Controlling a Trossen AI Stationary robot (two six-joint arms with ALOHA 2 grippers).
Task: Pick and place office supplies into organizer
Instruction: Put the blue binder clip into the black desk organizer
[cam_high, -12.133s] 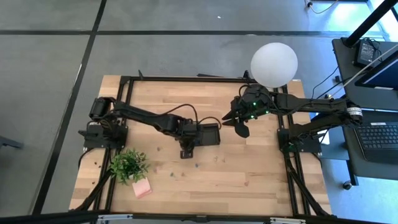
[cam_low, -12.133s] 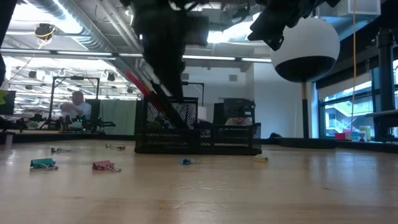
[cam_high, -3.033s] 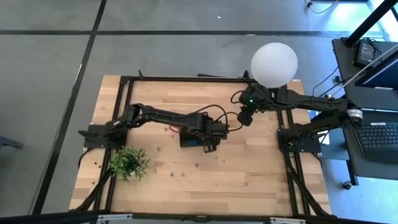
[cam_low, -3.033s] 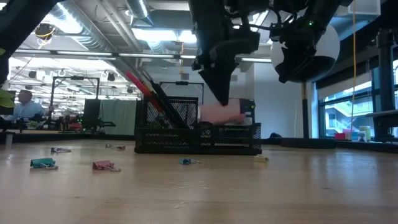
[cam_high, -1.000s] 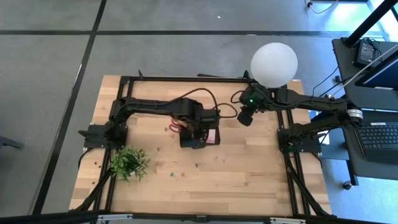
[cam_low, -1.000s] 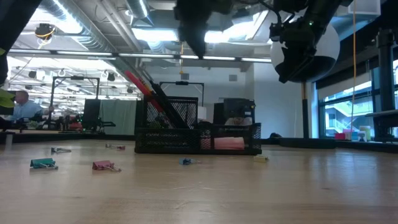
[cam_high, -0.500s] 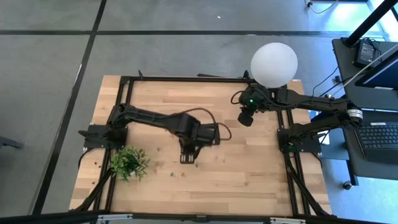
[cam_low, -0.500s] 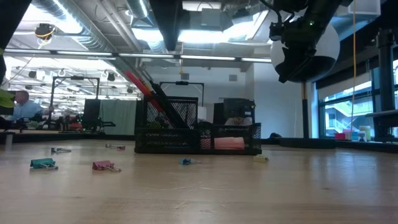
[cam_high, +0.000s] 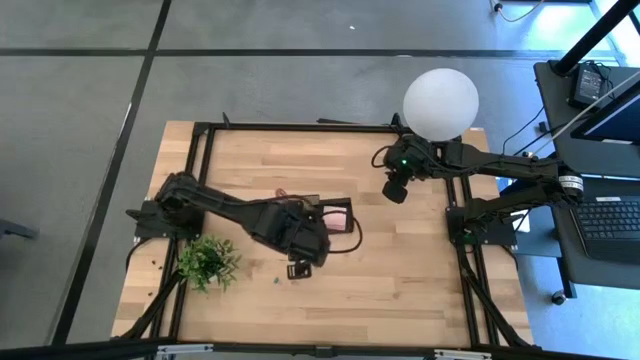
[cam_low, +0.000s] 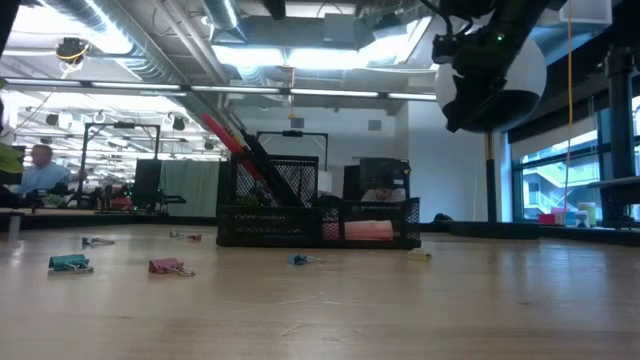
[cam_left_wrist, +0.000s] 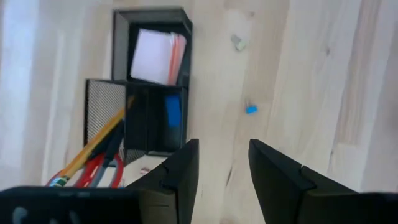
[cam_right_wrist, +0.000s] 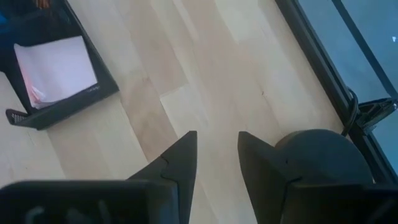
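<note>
The black mesh organizer (cam_left_wrist: 146, 93) stands mid-table, partly under my left arm in the high view (cam_high: 351, 208). Its compartments hold the pink sticky-note pad (cam_left_wrist: 155, 48), the blue eraser (cam_left_wrist: 173, 112), and yellow pencils with red-handled scissors (cam_left_wrist: 93, 163) leaning out of the tall one. My left gripper (cam_high: 300, 268) hovers open over bare wood, nearer the near edge than the organizer. My right gripper (cam_high: 393, 188) waits open beside the lamp, above the table. Small clips (cam_low: 170, 266) lie loose on the wood.
A white globe lamp (cam_high: 441, 103) stands at the far right, its dark base (cam_right_wrist: 317, 162) close to my right gripper. A green potted plant (cam_high: 207, 262) sits near the left edge. A blue clip (cam_left_wrist: 251, 109) and a yellow one (cam_left_wrist: 237, 42) lie near the organizer.
My left gripper has risen higher above the table. It stays open and carries nothing. The pink pad now lies in the organizer's low compartment.
</note>
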